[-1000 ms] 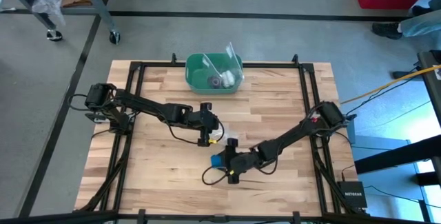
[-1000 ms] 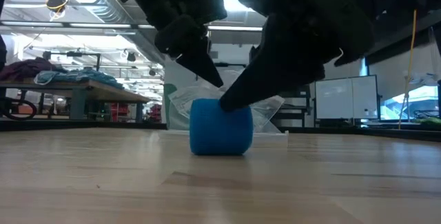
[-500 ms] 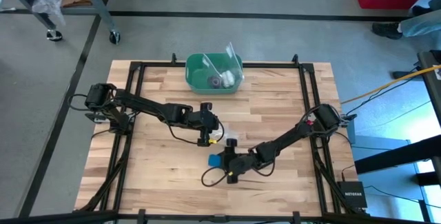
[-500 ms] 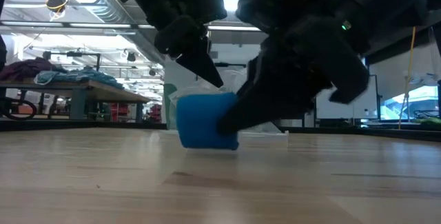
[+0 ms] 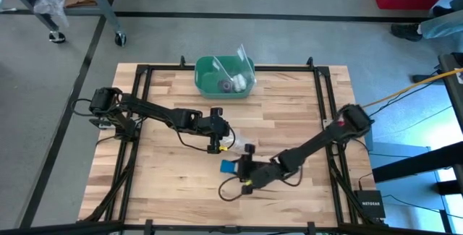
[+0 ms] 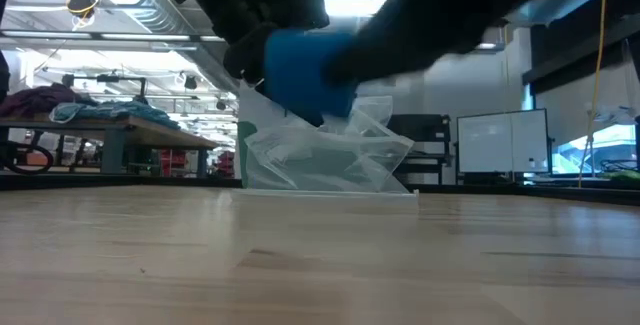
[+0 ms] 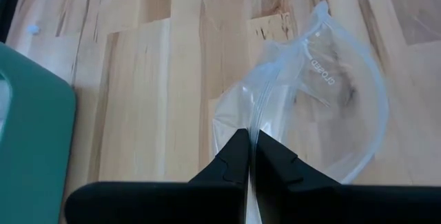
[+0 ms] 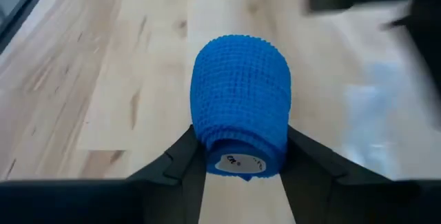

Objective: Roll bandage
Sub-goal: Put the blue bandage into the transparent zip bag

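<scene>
Right wrist view puts the bandage (image 8: 240,103) closest of all: a compact blue roll pinched between the two dark fingers (image 8: 180,156) of the right gripper (image 8: 240,165), which press on its sides, with the wooden table (image 8: 103,79) showing underneath. In the low view the roll (image 6: 305,68) hangs clear above the table surface, with no contact between them. From above, the right gripper (image 5: 240,171) sits near the front middle of the table, the blue roll (image 5: 229,167) at its tip. Just behind it, the left gripper (image 5: 224,142) has its fingers (image 7: 231,162) pressed together on the edge of a clear plastic bag (image 7: 310,107) that it holds upright. Farther back, at the table's far edge, stands a green bin (image 5: 224,76) holding some small items that are too small to make out
</scene>
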Controlling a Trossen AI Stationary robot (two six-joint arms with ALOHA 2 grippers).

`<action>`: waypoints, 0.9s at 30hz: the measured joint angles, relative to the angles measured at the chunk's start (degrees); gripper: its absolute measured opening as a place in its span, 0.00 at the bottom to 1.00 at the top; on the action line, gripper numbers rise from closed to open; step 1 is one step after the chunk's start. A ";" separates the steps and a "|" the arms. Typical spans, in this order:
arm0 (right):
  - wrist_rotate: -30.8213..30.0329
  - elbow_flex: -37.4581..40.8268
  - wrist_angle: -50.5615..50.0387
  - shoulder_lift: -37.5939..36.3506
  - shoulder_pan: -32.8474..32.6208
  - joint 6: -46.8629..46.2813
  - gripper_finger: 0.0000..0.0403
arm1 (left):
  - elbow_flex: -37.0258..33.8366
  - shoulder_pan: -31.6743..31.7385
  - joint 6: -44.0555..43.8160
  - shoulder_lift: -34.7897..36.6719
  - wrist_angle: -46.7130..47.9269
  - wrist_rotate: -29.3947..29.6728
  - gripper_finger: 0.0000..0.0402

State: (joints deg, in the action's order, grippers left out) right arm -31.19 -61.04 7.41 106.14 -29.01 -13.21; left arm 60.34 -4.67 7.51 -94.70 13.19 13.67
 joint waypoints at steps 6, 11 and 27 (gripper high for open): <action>-14.00 0.00 -11.62 -4.57 0.24 0.00 0.39 | 0.00 -0.24 -0.21 0.00 -0.09 0.00 0.01; -11.49 0.00 -13.32 -2.19 4.74 -0.18 0.40 | 0.00 -0.81 -2.30 0.00 -0.04 -0.04 0.01; -5.49 0.02 -12.60 0.53 10.50 -15.66 0.65 | 0.55 -4.27 -9.00 0.05 -0.12 0.29 0.01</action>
State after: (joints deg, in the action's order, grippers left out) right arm -36.68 -61.01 -5.18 106.67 -18.51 -28.88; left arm 60.89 -8.93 -1.50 -94.65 13.07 13.96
